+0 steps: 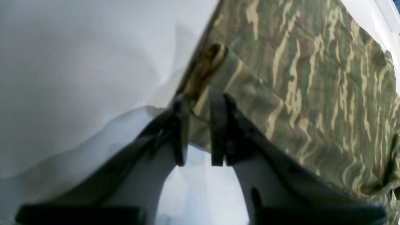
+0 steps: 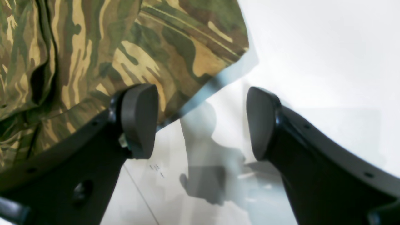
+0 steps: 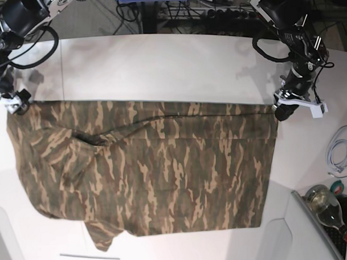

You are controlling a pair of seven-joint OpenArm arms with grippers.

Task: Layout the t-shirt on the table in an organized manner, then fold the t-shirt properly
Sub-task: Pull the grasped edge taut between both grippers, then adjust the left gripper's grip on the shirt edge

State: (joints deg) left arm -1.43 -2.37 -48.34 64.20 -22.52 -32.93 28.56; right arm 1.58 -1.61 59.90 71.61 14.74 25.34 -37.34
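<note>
I'm in the laying-out step: the shirt (image 3: 152, 165) lies spread across the counter (image 3: 160, 62), though one sleeve is bunched. My left fingers (image 1: 200, 131) stand a narrow gap apart with the shirt's corner edge just ahead of them; whether they pinch cloth I cannot tell. My right fingers (image 2: 200, 122) gape wide, holding nothing, the hem beside one pad. Next, I judge, grip the shirt's corner with my right fingers.

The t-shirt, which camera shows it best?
Base view: the whole t-shirt lies spread on the table. The left wrist view shows only a broad part of the shirt, the right wrist view just one hemmed corner.
</note>
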